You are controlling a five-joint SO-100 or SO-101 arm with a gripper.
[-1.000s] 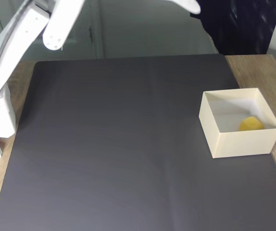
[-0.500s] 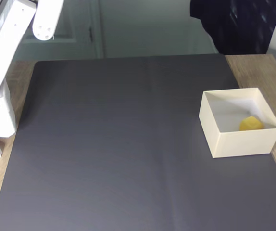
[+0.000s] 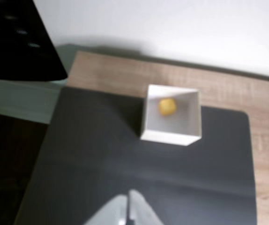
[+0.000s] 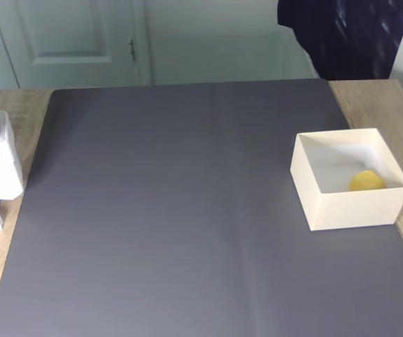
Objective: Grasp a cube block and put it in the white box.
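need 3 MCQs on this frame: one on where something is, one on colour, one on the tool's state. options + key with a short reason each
1. Where is the cube block?
A. inside the white box
B. on the dark mat beside the box
C. on the bare wood

2. What colour is the cube block?
A. red
B. yellow
C. blue

3. How does the tool stand in the wrist view?
A. shut on the cube
B. wide open over the box
C. shut, holding nothing

Key:
1 A, both views show the cube on the box floor, ringed by its walls.
2 B, it reads bright yellow against the pale box interior.
3 C, the fingertips meet with nothing between them, well short of the box.
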